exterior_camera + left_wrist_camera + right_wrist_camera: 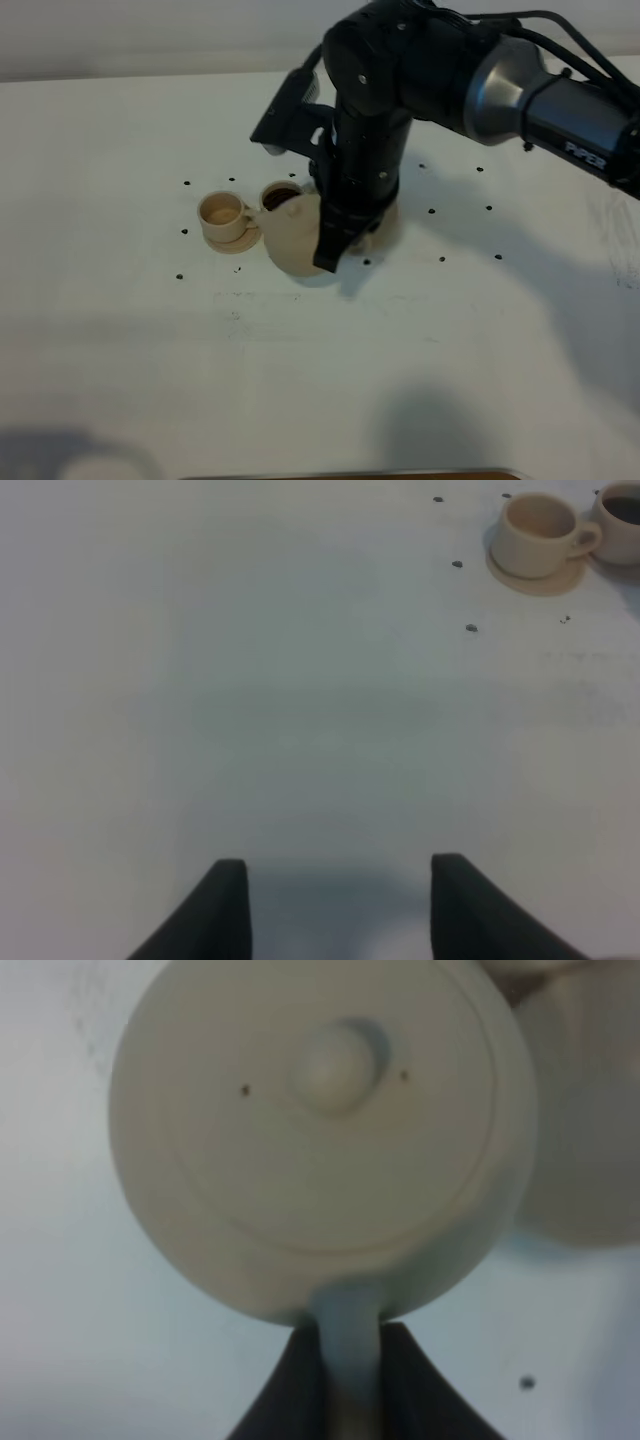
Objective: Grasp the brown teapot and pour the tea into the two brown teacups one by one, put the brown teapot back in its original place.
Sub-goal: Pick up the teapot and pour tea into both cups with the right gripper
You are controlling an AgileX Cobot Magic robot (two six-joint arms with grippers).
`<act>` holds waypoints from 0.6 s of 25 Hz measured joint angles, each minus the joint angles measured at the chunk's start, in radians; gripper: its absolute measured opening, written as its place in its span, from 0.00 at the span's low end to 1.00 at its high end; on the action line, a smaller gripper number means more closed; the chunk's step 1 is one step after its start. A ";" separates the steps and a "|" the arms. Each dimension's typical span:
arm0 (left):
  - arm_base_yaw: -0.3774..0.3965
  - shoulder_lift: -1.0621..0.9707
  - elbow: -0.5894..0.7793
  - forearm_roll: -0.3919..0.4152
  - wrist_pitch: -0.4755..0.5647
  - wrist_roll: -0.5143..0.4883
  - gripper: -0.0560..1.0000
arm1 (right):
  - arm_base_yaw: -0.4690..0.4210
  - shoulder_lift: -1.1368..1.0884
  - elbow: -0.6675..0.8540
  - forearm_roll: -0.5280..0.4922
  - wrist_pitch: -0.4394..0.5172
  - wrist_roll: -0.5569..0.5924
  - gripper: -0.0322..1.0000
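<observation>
My right jaws (pixel 350 1370) pinch the brown teapot (pixel 320 1130) by its handle to tip tea into the eleven o'clock teacup (pixel 280 195).

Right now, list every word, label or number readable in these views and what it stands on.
"PiPER": white letters on the right arm's forearm, small and slightly blurred.
Nothing else: the brown teapot, the empty teacup, the filled teacup and the table carry no writing.

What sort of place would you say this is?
Probably a robotics lab bench: a bare white table marked with small black dots, a black robot arm, and just a brown teapot with two teacups.
</observation>
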 joint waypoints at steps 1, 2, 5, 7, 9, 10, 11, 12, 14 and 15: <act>0.000 0.000 0.000 0.000 0.000 0.000 0.50 | 0.000 -0.007 0.013 0.000 -0.004 0.006 0.11; 0.000 0.000 0.000 0.000 0.000 0.000 0.50 | 0.000 -0.009 0.026 0.000 -0.014 0.010 0.11; 0.000 0.000 0.000 0.000 0.000 0.000 0.50 | 0.000 -0.009 0.057 0.009 -0.056 0.030 0.11; 0.000 0.000 0.000 0.000 0.000 0.000 0.50 | 0.000 -0.009 0.065 0.014 -0.074 0.068 0.11; 0.000 0.000 0.000 0.000 0.000 0.000 0.50 | 0.000 -0.009 0.068 0.016 -0.102 0.119 0.11; 0.000 0.000 0.000 0.000 0.000 0.000 0.50 | 0.000 -0.009 0.068 0.016 -0.112 0.138 0.11; 0.000 0.000 0.000 0.000 0.000 0.000 0.50 | 0.000 -0.009 0.068 0.016 -0.122 0.162 0.11; 0.000 0.000 0.000 0.000 0.000 0.000 0.50 | 0.000 -0.009 0.068 0.016 -0.128 0.186 0.11; 0.000 0.000 0.000 0.000 0.000 0.000 0.50 | 0.000 -0.009 0.072 0.016 -0.145 0.230 0.11; 0.000 0.000 0.000 0.000 0.000 0.000 0.50 | 0.000 -0.009 0.083 0.016 -0.163 0.256 0.11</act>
